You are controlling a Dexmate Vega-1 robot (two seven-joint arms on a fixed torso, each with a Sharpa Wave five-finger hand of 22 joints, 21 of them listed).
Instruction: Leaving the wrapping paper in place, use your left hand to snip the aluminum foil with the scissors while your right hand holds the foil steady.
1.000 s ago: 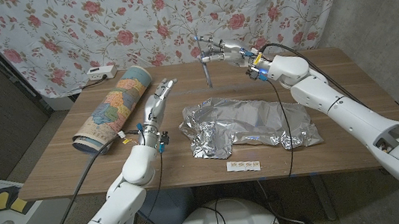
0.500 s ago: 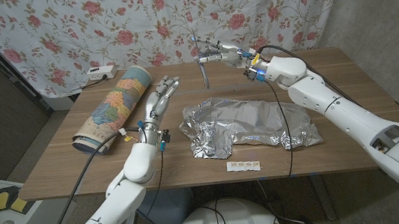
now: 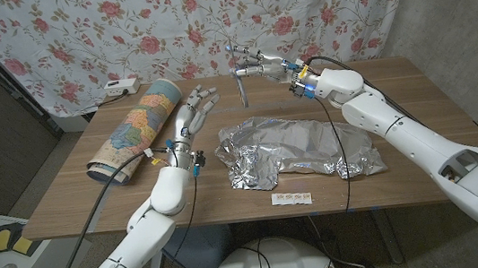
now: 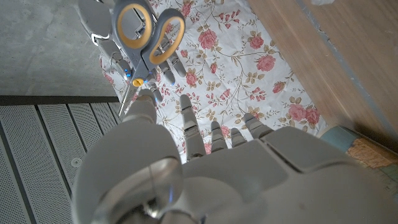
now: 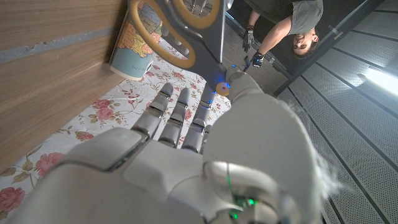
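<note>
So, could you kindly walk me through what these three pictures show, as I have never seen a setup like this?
This is a two-armed robot at a wooden table. The wide picture comes from a camera on its head, looking down; the other two come from cameras on its wrists, looking along the palm of each robot hand, and are turned upside down. On the table lie a crumpled sheet of aluminum foil and a roll of map-print wrapping paper. The right robot hand holds a pair of scissors with yellow-lined handles in the air beyond the foil. The left robot hand holds nothing, fingers apart, beside the roll. A floral cloth hangs behind.
</note>
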